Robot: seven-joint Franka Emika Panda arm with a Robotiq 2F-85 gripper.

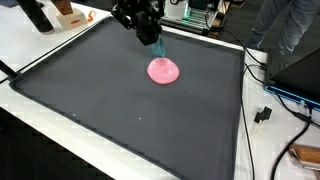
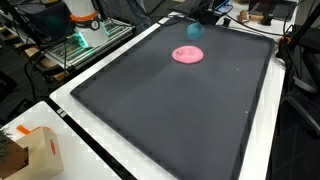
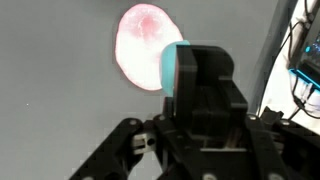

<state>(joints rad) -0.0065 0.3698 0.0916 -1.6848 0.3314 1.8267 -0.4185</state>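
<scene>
White table (image 1: 60, 125), dark mat (image 1: 120, 110) covering it, pink disc (image 1: 164, 71) on mat

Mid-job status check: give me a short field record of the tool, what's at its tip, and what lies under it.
tool: above the far part of the mat; jaws half open
at tip: teal object, seems held
below: pink disc, flat on the mat; the teal object overlaps its edge in the wrist view
surface: dark mat on white table
nearby: cardboard box at a table corner
</scene>
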